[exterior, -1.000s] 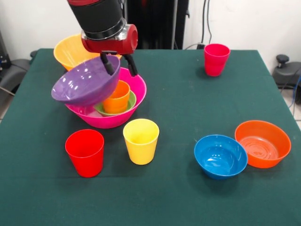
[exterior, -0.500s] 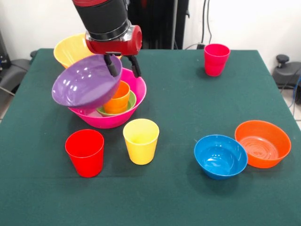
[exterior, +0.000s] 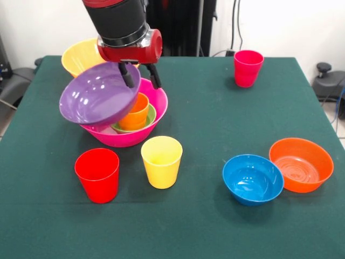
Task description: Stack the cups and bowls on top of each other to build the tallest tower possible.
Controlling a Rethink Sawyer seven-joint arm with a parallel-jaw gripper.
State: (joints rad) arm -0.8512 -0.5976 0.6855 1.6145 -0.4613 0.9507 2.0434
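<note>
My gripper point(exterior: 141, 76) is open at the rim of the wide purple bowl point(exterior: 98, 95), which leans tilted, open side toward the camera, above the left part of the big hot-pink bowl point(exterior: 145, 125). Inside the pink bowl sit the small green bowl point(exterior: 149, 117) and the orange cup point(exterior: 136, 111). The big orange-yellow bowl point(exterior: 76, 56) stands behind. The red cup point(exterior: 98, 175) and the yellow cup point(exterior: 161, 161) stand in front. The crimson-pink cup point(exterior: 248, 68) is far right. The blue bowl point(exterior: 252, 179) and the medium orange bowl point(exterior: 301, 164) touch at the front right.
The green table point(exterior: 205, 118) has its edges at the left and right. A black chair base point(exterior: 328, 81) stands off the right edge. Cables hang behind the table.
The purple bowl shifted a little sideways with the gripper and tilted more toward the camera; over the last half second nothing moved.
</note>
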